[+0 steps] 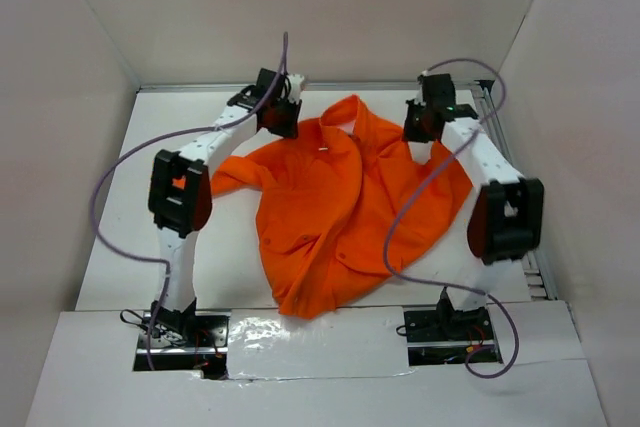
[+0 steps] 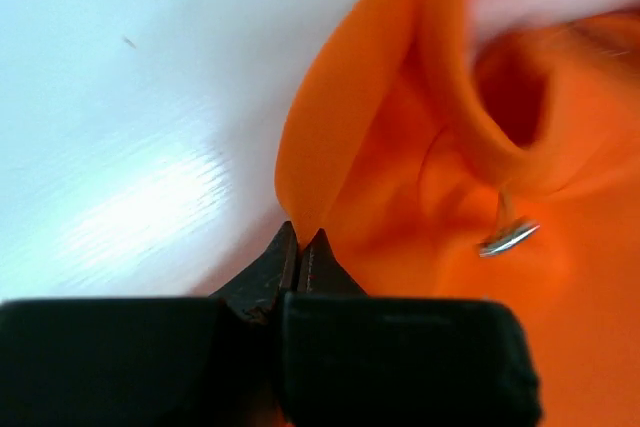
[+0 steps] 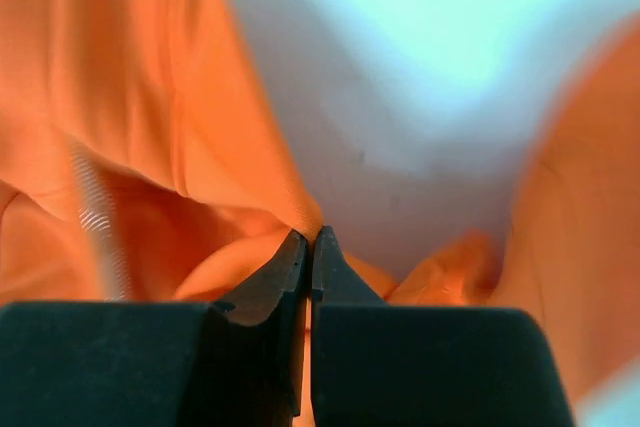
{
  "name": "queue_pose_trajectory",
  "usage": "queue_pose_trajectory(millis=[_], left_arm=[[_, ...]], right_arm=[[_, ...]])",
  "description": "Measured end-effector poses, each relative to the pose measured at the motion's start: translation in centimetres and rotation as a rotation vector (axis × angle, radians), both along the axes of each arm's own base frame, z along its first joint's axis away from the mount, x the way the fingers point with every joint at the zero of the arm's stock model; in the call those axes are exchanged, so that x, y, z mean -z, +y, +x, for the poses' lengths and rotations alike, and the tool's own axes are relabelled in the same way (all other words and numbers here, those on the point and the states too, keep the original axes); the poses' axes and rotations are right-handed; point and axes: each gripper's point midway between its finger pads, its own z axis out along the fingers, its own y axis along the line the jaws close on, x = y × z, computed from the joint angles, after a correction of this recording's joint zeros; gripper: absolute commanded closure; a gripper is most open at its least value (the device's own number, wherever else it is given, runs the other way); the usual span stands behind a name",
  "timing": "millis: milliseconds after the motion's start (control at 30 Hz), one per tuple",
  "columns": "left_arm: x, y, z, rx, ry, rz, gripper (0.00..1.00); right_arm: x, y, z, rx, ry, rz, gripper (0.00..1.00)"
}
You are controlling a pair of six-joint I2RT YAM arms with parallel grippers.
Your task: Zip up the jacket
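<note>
The bright orange jacket (image 1: 335, 212) lies crumpled on the white table, its far edge raised between the two arms. My left gripper (image 1: 281, 119) is shut on a fold of the jacket's far left edge (image 2: 300, 187). A silver zipper pull (image 2: 508, 237) hangs to the right of it in the left wrist view. My right gripper (image 1: 418, 127) is shut on a fold at the jacket's far right edge (image 3: 290, 202). Silver zipper teeth (image 3: 95, 212) run down the cloth on the left of the right wrist view.
White walls enclose the table (image 1: 120, 247) on three sides. A metal rail (image 1: 510, 157) runs along the right edge. Purple cables (image 1: 110, 177) loop from both arms. The arm bases (image 1: 180, 332) sit at the near edge.
</note>
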Motion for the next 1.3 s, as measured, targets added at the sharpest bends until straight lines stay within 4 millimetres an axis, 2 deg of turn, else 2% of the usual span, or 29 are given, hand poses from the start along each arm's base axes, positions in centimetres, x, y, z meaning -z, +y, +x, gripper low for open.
queue_pose_trajectory(millis=[67,167,233,300,333,400,467,567,633,733,833,900,967,1000,1067,1100,1133,1167,1200,1233,1267,1300], left_arm=[[-5.9,0.2,-0.8,-0.009,-0.094,-0.033,1.00],[-18.2,0.9,-3.0,-0.027,-0.333,-0.101,1.00],[-27.0,1.3,-6.3,-0.032,-0.517,-0.160,1.00],[-34.7,2.1,-10.8,-0.038,-0.689,-0.220,1.00],[-37.7,2.3,-13.3,-0.029,-0.757,-0.254,1.00],[-42.7,3.3,-18.1,-0.004,-0.874,-0.313,1.00],[-46.0,4.8,-22.0,0.011,-0.963,-0.358,1.00],[-48.8,6.2,-26.2,0.049,-1.048,-0.404,1.00],[-49.7,6.4,-27.9,0.086,-1.076,-0.428,1.00],[-51.2,6.6,-29.8,0.141,-1.111,-0.452,1.00],[-52.2,6.3,-30.4,0.176,-1.132,-0.467,1.00],[-52.0,5.7,-29.5,0.189,-1.136,-0.446,1.00],[-51.5,5.0,-27.6,0.176,-1.129,-0.410,1.00],[-51.0,4.8,-26.0,0.153,-1.118,-0.387,1.00],[-49.1,4.3,-21.5,0.110,-1.050,-0.345,1.00],[-47.3,4.4,-18.2,0.068,-0.993,-0.323,1.00],[-45.7,4.6,-15.8,0.031,-0.945,-0.311,1.00],[-42.5,4.7,-12.0,-0.010,-0.866,-0.282,0.96],[-39.8,4.7,-9.4,-0.038,-0.801,-0.266,0.86],[-35.4,4.6,-5.9,-0.060,-0.711,-0.240,0.72],[-31.2,4.6,-3.4,-0.075,-0.623,-0.222,0.33],[-26.6,4.6,-1.2,-0.092,-0.525,-0.204,0.01]], right_arm=[[-6.0,-0.6,-1.1,0.030,-0.145,-0.032,1.00],[-16.9,-1.9,-3.4,0.110,-0.428,-0.082,1.00],[-23.1,-2.8,-6.1,0.164,-0.589,-0.097,1.00],[-28.7,-4.2,-9.5,0.227,-0.737,-0.104,1.00],[-30.7,-4.9,-11.0,0.254,-0.791,-0.104,1.00],[-34.7,-6.2,-14.2,0.298,-0.897,-0.099,1.00],[-38.3,-6.6,-17.1,0.303,-0.983,-0.076,1.00],[-43.2,-6.2,-21.2,0.249,-1.109,-0.019,1.00],[-45.6,-5.7,-23.7,0.195,-1.171,0.017,1.00],[-47.9,-5.2,-26.9,0.129,-1.239,0.061,1.00],[-49.2,-5.1,-28.5,0.108,-1.272,0.080,1.00],[-49.3,-5.1,-27.9,0.115,-1.255,0.074,1.00],[-48.8,-4.9,-25.8,0.128,-1.209,0.056,1.00],[-48.3,-4.8,-24.3,0.137,-1.181,0.044,1.00],[-45.9,-4.5,-19.6,0.149,-1.085,0.003,1.00],[-43.7,-4.2,-16.5,0.147,-1.020,-0.018,1.00],[-41.5,-4.0,-14.1,0.142,-0.956,-0.034,1.00],[-38.1,-3.8,-10.8,0.129,-0.867,-0.043,1.00],[-35.0,-3.6,-8.3,0.118,-0.786,-0.046,1.00],[-31.2,-3.5,-5.3,0.103,-0.693,-0.044,1.00],[-27.6,-3.4,-2.9,0.092,-0.609,-0.040,0.97],[-22.9,-3.3,-0.2,0.072,-0.498,-0.027,0.93]])
